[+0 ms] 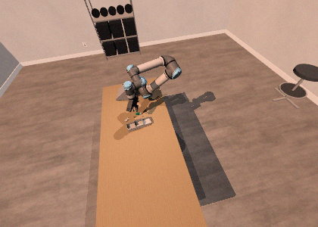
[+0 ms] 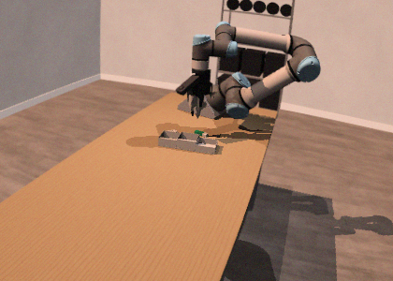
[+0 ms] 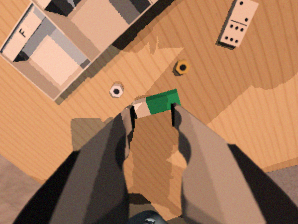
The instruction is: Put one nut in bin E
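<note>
Nothing looks delivered yet: the hand point(image 3: 152, 113) hangs above the tabletop point(image 3: 240, 115) with its fingers slightly parted and empty over a green block point(image 3: 162, 101), while both nuts, white point(image 3: 116, 90) and brass point(image 3: 182, 66), lie loose beside the bins point(image 3: 55, 47).

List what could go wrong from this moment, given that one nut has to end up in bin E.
1. The gripper is partly open, holds nothing, and lines up with the green block, not a nut; closing here would likely grab the wrong thing.
2. The white nut and the orange nut lie close by; a descent might knock them away.
3. The bin row sits near; only an F label is readable, so E could be mistaken.
</note>
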`<action>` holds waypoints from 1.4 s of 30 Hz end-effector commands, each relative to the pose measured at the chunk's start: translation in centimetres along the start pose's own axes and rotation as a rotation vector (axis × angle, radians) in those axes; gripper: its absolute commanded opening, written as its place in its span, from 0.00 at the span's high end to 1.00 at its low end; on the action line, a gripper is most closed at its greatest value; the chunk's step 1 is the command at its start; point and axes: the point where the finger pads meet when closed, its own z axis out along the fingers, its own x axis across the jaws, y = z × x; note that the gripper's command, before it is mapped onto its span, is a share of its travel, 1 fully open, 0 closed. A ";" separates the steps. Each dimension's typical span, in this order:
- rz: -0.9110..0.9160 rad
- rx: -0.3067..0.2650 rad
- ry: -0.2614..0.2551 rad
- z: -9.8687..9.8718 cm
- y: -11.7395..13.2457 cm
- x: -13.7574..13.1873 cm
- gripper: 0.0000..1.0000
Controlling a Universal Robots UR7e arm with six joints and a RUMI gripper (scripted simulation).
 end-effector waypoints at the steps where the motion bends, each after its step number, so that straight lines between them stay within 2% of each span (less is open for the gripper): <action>1: 0.156 0.008 0.007 1.8 -0.1 2.3 0.82; 4: 0.239 0.010 0.009 3.2 0.1 4.1 0.82; 7: 0.328 0.015 0.014 3.2 0.1 4.6 0.82; 42: 0.328 0.015 0.014 3.2 0.1 3.9 0.82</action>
